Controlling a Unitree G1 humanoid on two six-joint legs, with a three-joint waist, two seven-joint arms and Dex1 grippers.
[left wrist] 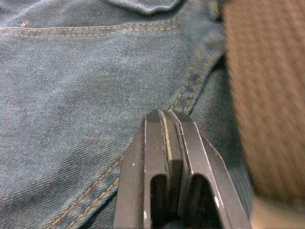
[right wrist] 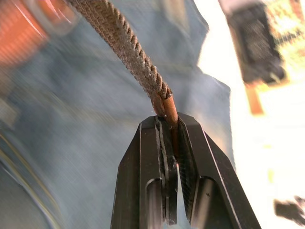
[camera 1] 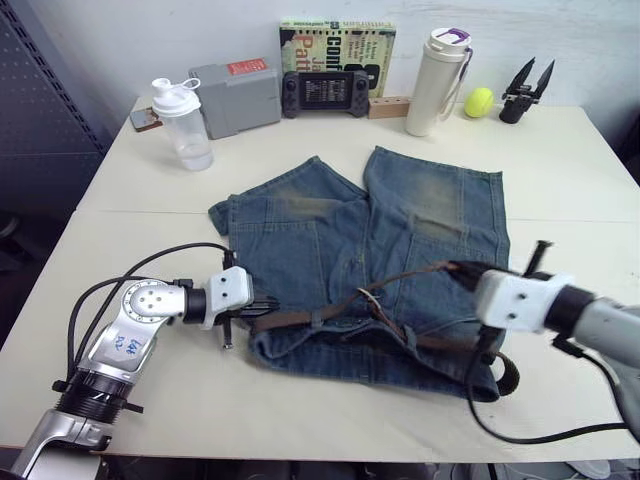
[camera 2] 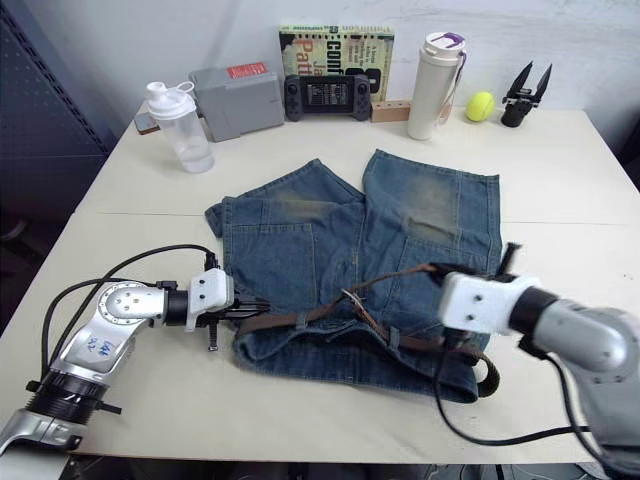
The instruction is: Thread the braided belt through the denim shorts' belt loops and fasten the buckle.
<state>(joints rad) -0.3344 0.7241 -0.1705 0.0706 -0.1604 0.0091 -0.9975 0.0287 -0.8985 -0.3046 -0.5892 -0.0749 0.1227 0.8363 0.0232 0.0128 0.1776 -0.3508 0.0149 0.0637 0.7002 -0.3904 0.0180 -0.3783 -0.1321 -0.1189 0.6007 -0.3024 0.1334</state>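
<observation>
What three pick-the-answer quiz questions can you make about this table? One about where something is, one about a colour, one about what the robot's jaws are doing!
1. Where is the tennis ball?
A. On the shorts
B. At the table's far edge, beside the white bottle
C. In a gripper

2. What colour is the denim shorts?
A. Faded blue
B. Red
C. White

3. What is the right gripper doing?
A. Open over the bottle
B. Holding the ball
C. Shut on the braided belt

Answers:
1. B, the yellow ball lies by the bottle at the back.
2. A, the cloth is worn blue.
3. C, the right wrist view shows the jaws pinching the belt's end.
</observation>
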